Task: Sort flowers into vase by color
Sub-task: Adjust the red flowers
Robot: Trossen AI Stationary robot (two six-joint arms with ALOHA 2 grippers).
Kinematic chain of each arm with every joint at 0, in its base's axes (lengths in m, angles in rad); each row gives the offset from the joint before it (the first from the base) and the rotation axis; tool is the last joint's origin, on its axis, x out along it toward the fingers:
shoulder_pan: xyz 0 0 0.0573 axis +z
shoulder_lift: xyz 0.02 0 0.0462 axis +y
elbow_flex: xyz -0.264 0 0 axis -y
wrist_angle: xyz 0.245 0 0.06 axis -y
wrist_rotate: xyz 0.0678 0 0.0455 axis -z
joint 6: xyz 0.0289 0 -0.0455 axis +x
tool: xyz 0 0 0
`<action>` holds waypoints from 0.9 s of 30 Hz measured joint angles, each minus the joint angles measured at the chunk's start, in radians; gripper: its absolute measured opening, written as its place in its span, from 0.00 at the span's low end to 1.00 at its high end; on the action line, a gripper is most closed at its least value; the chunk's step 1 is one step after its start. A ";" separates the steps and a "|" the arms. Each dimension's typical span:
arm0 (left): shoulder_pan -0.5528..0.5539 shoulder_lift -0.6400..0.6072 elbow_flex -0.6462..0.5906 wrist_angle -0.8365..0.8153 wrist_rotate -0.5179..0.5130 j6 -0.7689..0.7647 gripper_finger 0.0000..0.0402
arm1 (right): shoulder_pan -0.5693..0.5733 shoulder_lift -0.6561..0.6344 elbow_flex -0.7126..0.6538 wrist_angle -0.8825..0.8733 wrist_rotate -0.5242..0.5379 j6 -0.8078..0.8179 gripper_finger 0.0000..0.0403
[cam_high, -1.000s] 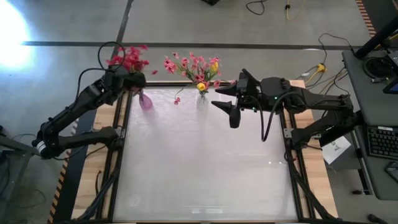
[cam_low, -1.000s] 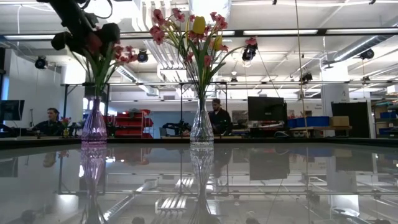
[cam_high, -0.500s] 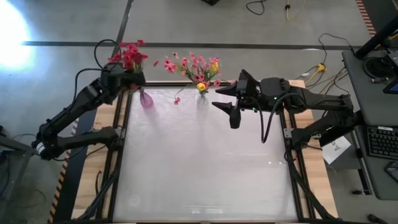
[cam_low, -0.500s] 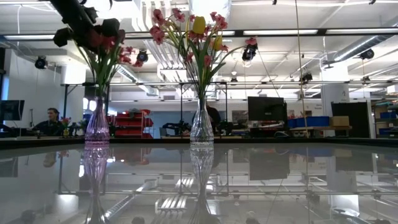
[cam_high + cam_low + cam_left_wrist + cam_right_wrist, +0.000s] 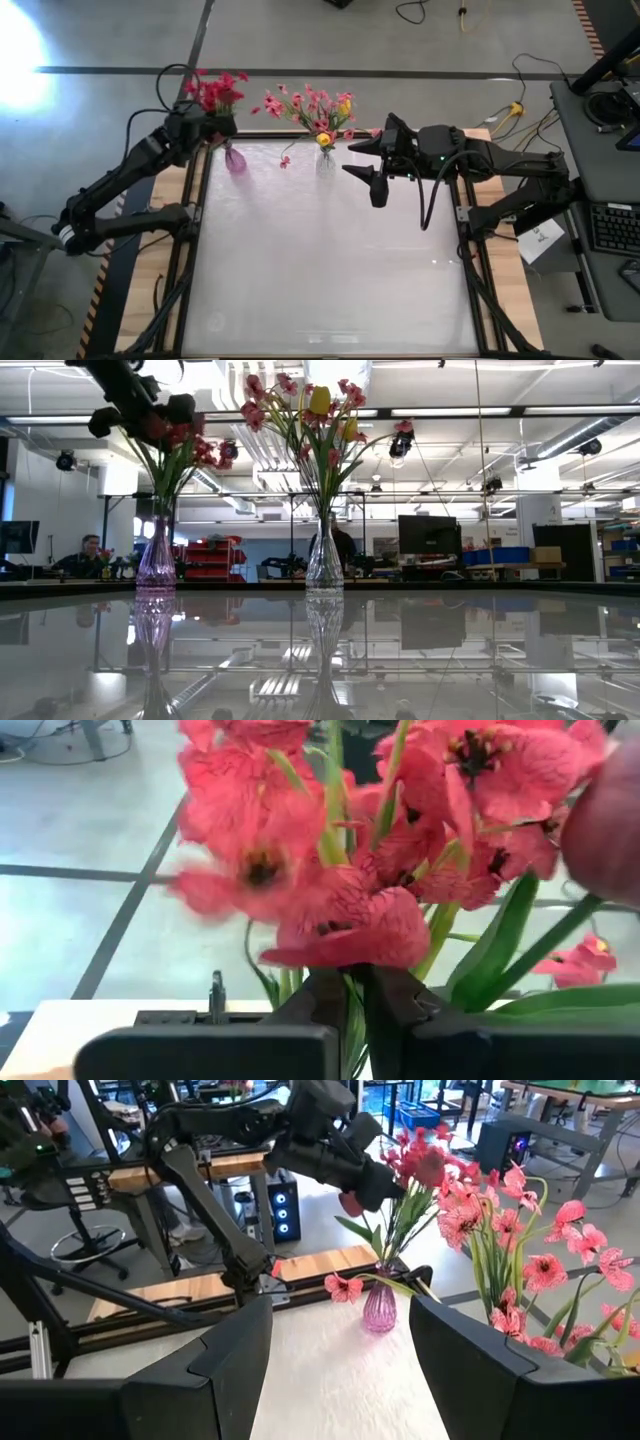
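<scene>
From above, two vases stand near the table's far edge: a purple vase (image 5: 234, 162) towards the left and a clear vase (image 5: 325, 160) near the middle. The left gripper (image 5: 203, 127) hovers over the purple one, closed on a red flower spray (image 5: 213, 92), presumably so its stems feed down the narrow neck. The clear vase carries a mixed bunch (image 5: 310, 108) of pink blossoms with yellow buds. One pink blossom (image 5: 285, 161) hangs from its bunch on a drooping stem between the vases. The right gripper (image 5: 364, 169) waits beside the clear vase with its fingers spread and nothing between them.

At table height, the red spray's stems (image 5: 160, 485) run into the purple vase (image 5: 156, 560); two yellow buds (image 5: 319, 400) top the bunch in the clear vase (image 5: 324, 555).

The left wrist camera shows the dark fingers (image 5: 320, 995) pinched around green stems (image 5: 354, 1025) beneath the red blossoms (image 5: 340, 920); how many stems is hard to tell.

The right wrist camera shows the wide-apart fingers (image 5: 215, 1370) framing the purple vase (image 5: 380, 1306), with the drooping blossom (image 5: 345, 1287) beside it.
</scene>
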 joint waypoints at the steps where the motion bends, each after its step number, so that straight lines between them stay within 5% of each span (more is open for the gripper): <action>1: 0.000 0.009 -0.003 0.000 -0.001 0.000 0.01 | 0.000 0.000 0.000 -0.002 0.000 0.000 0.57; 8: 0.001 0.030 -0.008 0.009 -0.044 -0.012 0.18 | 0.000 0.000 0.000 -0.036 0.000 0.033 0.57; 13: 0.002 0.020 -0.010 0.011 -0.072 -0.230 0.29 | 0.000 0.000 0.000 -0.055 0.000 0.079 0.57; 27: 0.001 0.020 -0.012 -0.040 0.015 -0.583 0.18 | 0.002 0.000 0.000 -0.056 -0.003 0.120 0.57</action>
